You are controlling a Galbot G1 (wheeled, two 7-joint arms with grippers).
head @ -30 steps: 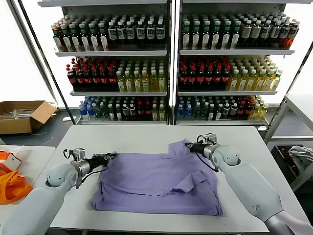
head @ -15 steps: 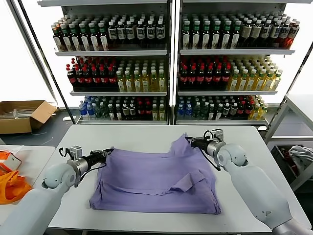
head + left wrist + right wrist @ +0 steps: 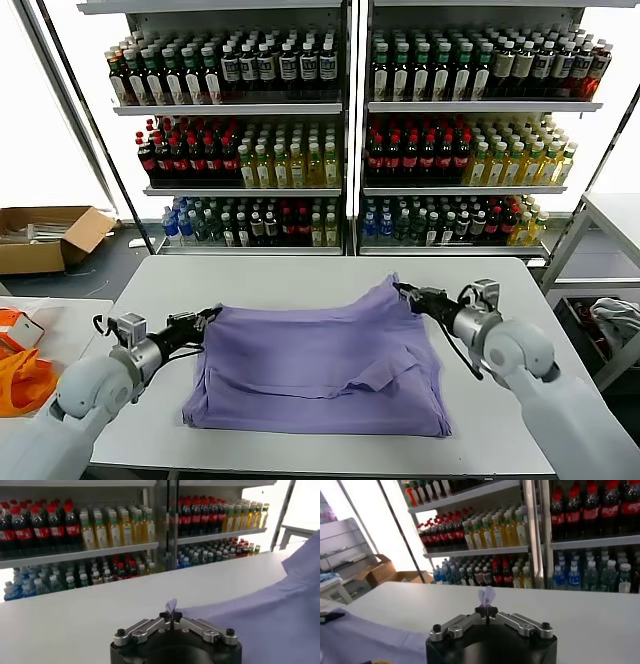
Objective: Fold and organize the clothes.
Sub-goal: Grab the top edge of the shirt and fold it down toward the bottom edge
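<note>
One of the clothes, a lavender T-shirt, lies spread on the white table with a sleeve folded over its middle. My left gripper is shut on the shirt's far left corner, and a tuft of cloth pokes out between the closed fingertips. My right gripper is shut on the far right corner, lifted a little off the table; a pinch of fabric stands above its tips. The far edge is stretched between the two grippers.
Shelves of drink bottles stand behind the table. A cardboard box sits on the floor at the left, an orange bag on a side table. Another table with cloth below it stands at the right.
Both grippers have moved apart, the left one farther left and the right one farther right, pulling the shirt's far edge taut. The left arm also drew back toward me.
</note>
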